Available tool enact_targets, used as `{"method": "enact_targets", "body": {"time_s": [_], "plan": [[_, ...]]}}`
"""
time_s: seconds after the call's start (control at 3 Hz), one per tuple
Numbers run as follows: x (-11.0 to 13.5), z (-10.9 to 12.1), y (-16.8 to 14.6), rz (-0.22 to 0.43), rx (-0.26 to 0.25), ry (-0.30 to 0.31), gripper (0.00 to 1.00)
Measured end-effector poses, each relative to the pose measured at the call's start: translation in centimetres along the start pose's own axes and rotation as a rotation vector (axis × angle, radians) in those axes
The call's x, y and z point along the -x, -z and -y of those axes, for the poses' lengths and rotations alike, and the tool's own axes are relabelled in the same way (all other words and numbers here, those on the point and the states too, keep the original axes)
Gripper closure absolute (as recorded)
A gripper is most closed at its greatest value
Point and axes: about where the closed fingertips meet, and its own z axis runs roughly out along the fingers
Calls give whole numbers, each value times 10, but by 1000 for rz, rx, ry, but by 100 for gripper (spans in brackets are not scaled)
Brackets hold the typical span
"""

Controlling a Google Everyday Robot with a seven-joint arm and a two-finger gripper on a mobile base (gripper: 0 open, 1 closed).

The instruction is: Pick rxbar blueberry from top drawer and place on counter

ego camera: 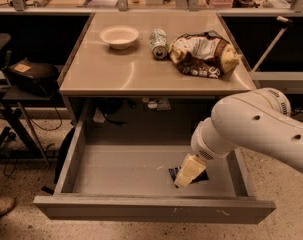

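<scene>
The top drawer (116, 171) stands pulled out below the counter (141, 71). The rxbar blueberry (174, 173), a dark navy flat wrapper, lies on the drawer floor at the right, mostly covered by my gripper. My gripper (187, 171) reaches down into the drawer from the white arm (251, 126) and sits right over the bar.
On the counter are a white bowl (119, 36), a can lying on its side (159, 43) and a brown-and-white chip bag (203, 54). A dark bag (31, 76) rests on a stand at left. A shoe tip (1, 206) shows at the lower left.
</scene>
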Motion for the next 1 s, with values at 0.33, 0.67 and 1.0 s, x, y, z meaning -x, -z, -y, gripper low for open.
{"method": "enact_targets", "body": {"time_s": [0.33,0.67,1.0], "plan": [[-13,21,-32,93,20,-56,0],[-12,51,-76,185,24,-132,0],[-14,48,-87,185,41,-139,0]]}}
